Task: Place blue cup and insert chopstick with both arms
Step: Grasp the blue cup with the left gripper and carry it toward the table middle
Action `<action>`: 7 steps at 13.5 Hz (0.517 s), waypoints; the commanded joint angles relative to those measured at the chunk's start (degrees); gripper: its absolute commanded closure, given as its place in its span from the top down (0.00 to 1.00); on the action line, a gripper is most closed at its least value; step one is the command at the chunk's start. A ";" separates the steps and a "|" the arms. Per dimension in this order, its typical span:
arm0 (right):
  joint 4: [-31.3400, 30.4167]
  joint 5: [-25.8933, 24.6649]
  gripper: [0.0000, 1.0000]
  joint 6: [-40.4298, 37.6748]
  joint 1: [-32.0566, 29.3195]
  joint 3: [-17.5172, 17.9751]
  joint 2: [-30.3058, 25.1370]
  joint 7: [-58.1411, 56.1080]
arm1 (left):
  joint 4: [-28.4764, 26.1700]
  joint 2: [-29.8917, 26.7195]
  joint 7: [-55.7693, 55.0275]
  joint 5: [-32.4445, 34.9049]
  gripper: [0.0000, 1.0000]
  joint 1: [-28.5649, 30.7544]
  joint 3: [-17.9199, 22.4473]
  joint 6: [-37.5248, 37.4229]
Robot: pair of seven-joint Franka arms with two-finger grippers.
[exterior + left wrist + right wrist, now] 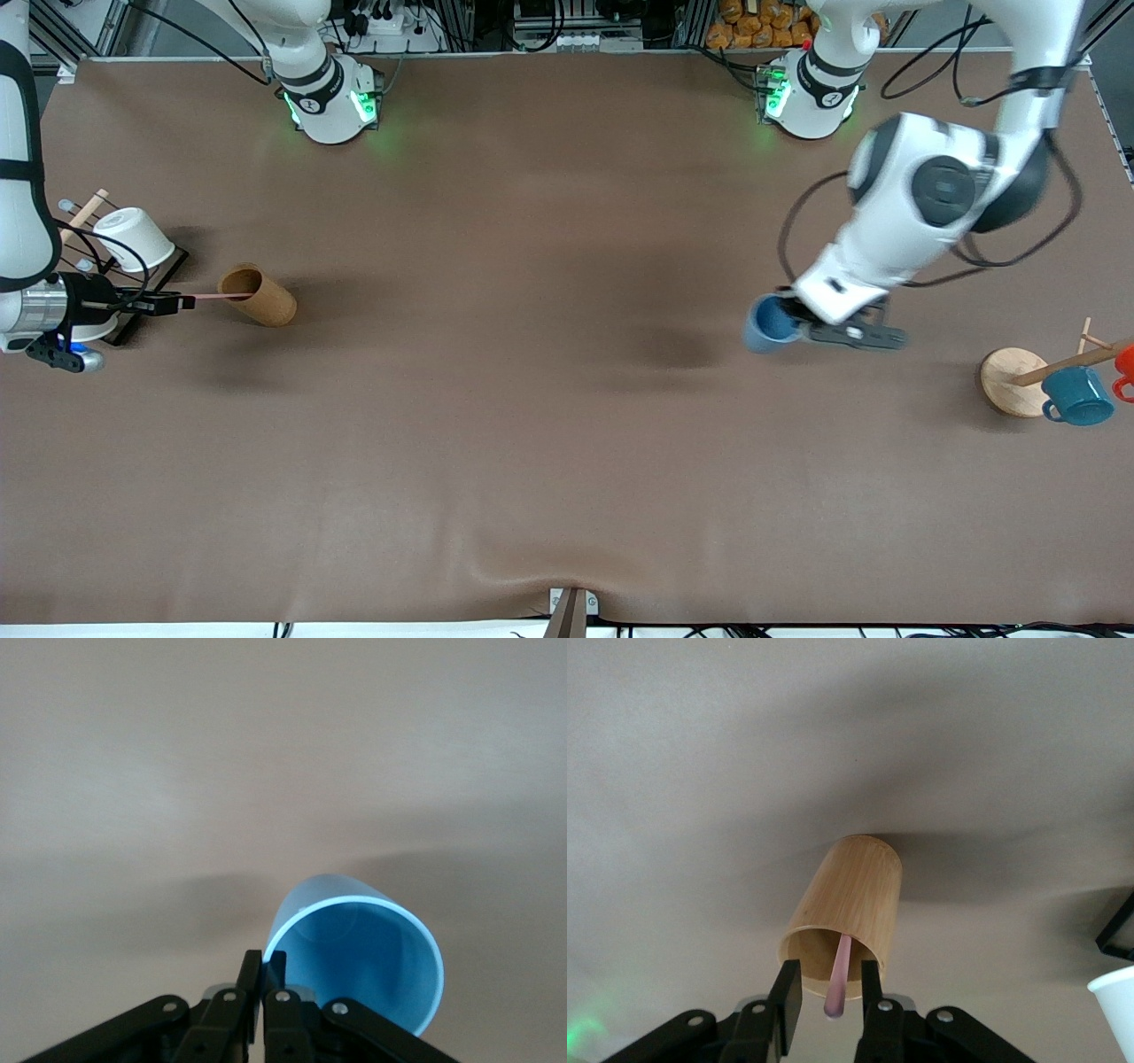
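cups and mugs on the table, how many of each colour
light blue: 1, the blue cup, held in the left gripper
teal: 1, mug on the wooden rack
white: 2, cups on the black rack
bamboo brown: 1, holder cup with the chopstick in it
orange-red: 1, mug at the picture's edge
total: 6

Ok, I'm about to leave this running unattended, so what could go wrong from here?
1. The jaws of the left gripper pinch only the rim of the tilted blue cup, in the air; it might slip or swing.
2. The jaws of the right gripper stand open around the chopstick resting in the upright wooden cup; closing off-centre could miss it or tip that cup.
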 commanded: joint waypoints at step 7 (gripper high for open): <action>0.31 1.57 0.16 -0.76 -0.25 0.69 0.28 3.06 | 15.50 18.00 -32.54 0.60 0.00 -24.27 -1.41 -0.98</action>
